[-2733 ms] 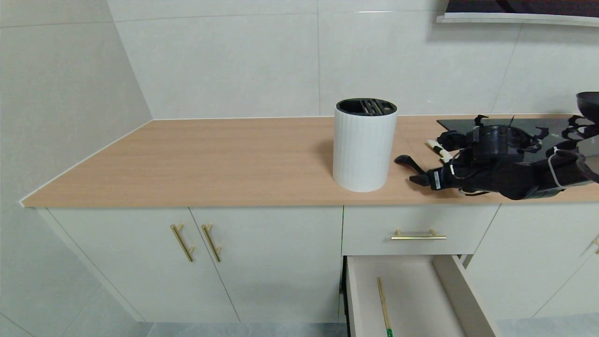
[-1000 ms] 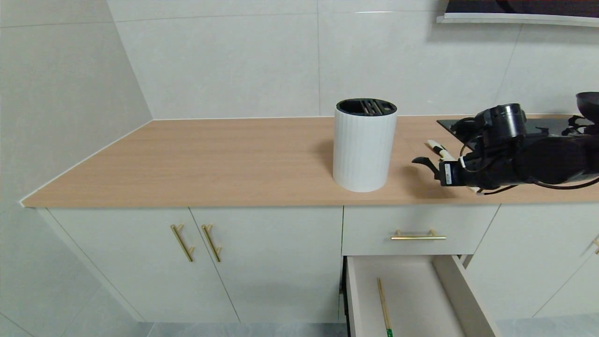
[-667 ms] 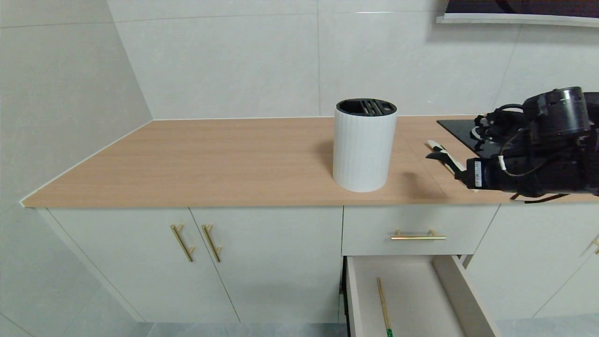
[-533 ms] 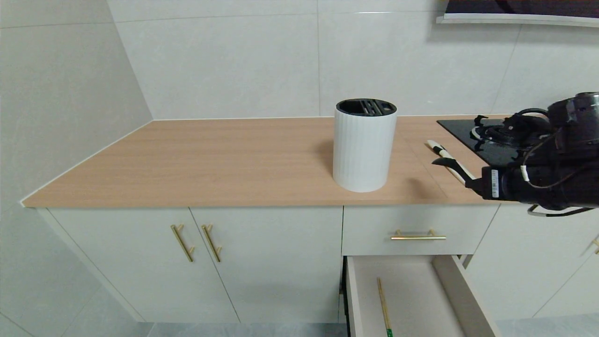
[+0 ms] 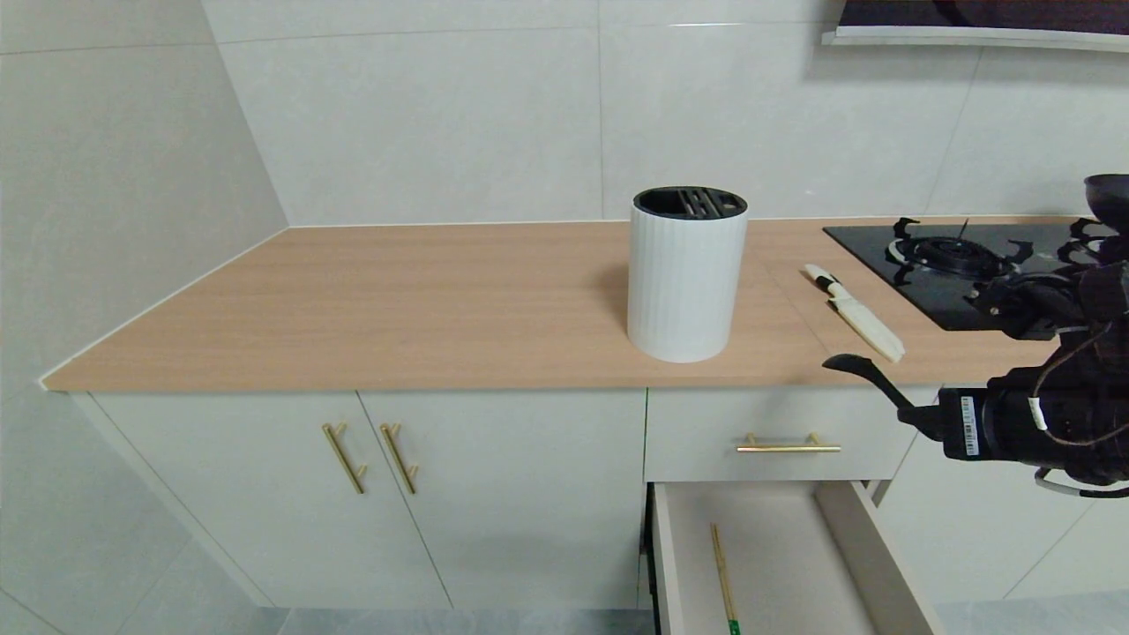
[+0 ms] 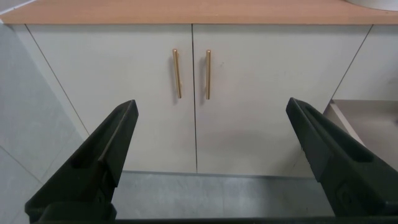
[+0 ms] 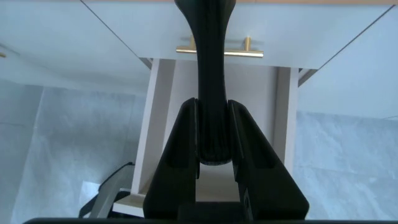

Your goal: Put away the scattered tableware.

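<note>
My right gripper (image 5: 928,421) is shut on the handle of a black spoon (image 5: 869,375), held in front of the counter's edge, above and to the right of the open drawer (image 5: 847,538). In the right wrist view the fingers (image 7: 186,134) clamp the black spoon (image 7: 210,50) over the drawer (image 7: 163,124). A white-bladed knife (image 5: 854,312) lies on the wooden counter, right of the white utensil holder (image 5: 686,273). A pair of chopsticks (image 5: 723,573) lies in the drawer. My left gripper (image 6: 211,109) hangs open, low before the cabinet doors.
A black gas stove (image 5: 961,265) sits at the counter's far right. The top drawer with a gold handle (image 5: 788,444) is closed above the open one. Two cabinet doors with gold handles (image 6: 191,73) stand to the left. The counter's left half (image 5: 353,300) is bare.
My right gripper took the black spoon off the counter beside the holder, lifted it, then carried it right and down past the counter's front edge to above the open drawer.
</note>
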Controlling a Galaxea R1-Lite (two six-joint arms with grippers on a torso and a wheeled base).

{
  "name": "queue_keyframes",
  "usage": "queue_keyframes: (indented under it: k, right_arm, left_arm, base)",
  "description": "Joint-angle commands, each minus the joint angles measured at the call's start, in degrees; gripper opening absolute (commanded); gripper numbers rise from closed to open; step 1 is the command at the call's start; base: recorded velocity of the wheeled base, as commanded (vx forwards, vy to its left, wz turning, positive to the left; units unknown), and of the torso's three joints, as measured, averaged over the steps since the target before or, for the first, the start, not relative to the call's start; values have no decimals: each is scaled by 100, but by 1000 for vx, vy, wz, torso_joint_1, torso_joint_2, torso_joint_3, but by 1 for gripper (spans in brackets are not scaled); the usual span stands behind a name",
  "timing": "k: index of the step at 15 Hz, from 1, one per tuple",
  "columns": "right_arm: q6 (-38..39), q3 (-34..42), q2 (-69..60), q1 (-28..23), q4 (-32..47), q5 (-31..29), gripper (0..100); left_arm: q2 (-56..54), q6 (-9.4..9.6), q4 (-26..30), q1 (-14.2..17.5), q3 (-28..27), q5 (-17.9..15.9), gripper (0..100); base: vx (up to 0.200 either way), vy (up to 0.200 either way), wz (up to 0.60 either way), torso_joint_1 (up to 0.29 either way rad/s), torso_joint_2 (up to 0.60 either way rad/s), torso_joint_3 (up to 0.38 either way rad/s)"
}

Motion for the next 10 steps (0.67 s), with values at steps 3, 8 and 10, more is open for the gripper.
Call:
queue_keyframes:
  k: [3,8,10]
  right_arm:
    - [-3,63,187,-5,-26,0,0]
    - [-12,63,354,-5,-26,-8,0]
    - [-3,63,337,-14,-26,-8,0]
  left_arm:
    - [2,-4,-2,-5,0,2,100]
    - [2,-4,6,4,0,2,100]
    - [2,5,-2,4,0,2,100]
  base:
    - [0,0,0,0,0,0]
    - [0,0,0,-49,117,69]
    - [0,0,0,-178,437,249]
